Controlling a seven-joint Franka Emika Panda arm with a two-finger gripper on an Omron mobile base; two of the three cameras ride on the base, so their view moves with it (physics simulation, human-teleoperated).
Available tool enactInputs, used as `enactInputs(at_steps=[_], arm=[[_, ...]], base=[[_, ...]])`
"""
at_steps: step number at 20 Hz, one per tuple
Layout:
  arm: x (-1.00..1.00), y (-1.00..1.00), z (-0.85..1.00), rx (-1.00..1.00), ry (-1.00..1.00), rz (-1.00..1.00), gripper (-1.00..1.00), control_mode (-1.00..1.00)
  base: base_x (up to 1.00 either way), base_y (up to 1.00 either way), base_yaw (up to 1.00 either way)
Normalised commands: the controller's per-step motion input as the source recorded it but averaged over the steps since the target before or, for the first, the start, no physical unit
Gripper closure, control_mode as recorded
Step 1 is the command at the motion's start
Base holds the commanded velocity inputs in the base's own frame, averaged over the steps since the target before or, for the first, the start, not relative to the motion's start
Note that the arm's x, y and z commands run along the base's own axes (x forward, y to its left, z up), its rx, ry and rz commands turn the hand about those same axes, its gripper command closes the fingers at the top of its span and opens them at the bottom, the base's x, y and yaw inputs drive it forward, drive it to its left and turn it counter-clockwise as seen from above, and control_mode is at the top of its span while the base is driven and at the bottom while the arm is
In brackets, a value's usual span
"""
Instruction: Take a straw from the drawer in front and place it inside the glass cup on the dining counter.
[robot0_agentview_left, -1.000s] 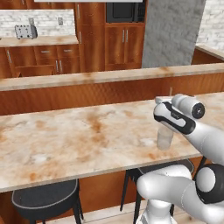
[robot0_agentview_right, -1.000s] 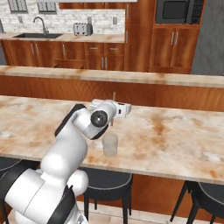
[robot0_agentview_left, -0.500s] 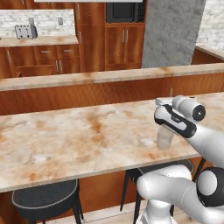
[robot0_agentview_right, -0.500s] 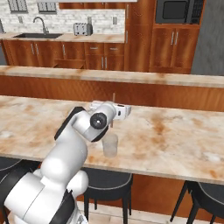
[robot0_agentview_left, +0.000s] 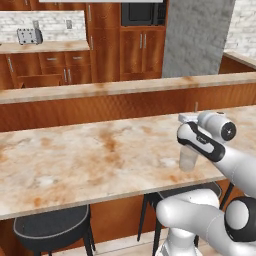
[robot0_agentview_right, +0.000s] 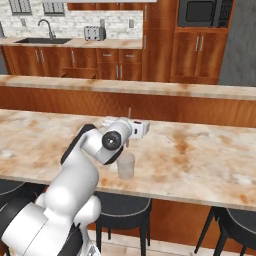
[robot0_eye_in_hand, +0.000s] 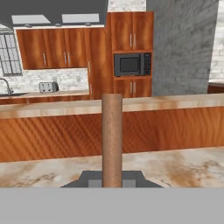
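Holding straw (robot0_eye_in_hand: 112, 140) pinched upright between nearly shut fingers (robot0_eye_in_hand: 129, 179); glass cup (robot0_agentview_right: 126, 166) sits just below gripper (robot0_agentview_right: 129, 131) on dining counter (robot0_agentview_right: 200, 160), straw's long axis vertical.

The dining counter (robot0_agentview_left: 90, 160) is beige marbled stone, blotched with rust-brown, on a reddish-brown wood base. The glass cup (robot0_agentview_right: 126, 166) is clear and colourless, the marble showing through it. The straw (robot0_eye_in_hand: 112, 140) is a flat reddish-brown, close to the wood tones behind it. The arm (robot0_agentview_right: 75, 185) is glossy white with dark joints. The stools (robot0_agentview_left: 52, 230) have dark grey seats. At the back, the cabinets (robot0_agentview_right: 190, 55) are warm reddish-brown, the microwave (robot0_eye_in_hand: 132, 64) black, the toaster (robot0_agentview_right: 93, 33) silver, against a pale grey brick wall (robot0_agentview_right: 75, 22).
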Motion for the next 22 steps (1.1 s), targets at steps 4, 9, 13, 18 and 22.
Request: enactInputs(at_steps=[4, 9, 13, 18, 22], arm=[[-0.05, 0.0, -0.03, 0.0, 0.0, 0.0, 1.0, -1.0], [-0.01, 0.0, -0.09, 0.0, 0.0, 0.0, 1.0, -1.0], [0.0, 0.0, -0.17, 0.0, 0.0, 0.0, 1.0, -1.0], [0.0, 0.0, -0.17, 0.0, 0.0, 0.0, 1.0, -1.0], [0.0, 0.0, -0.2, 0.0, 0.0, 0.0, 1.0, -1.0]], base=[[0.0, 0.0, 0.0], [0.0, 0.0, 0.0], [0.0, 0.0, 0.0], [0.0, 0.0, 0.0], [0.0, 0.0, 0.0]])
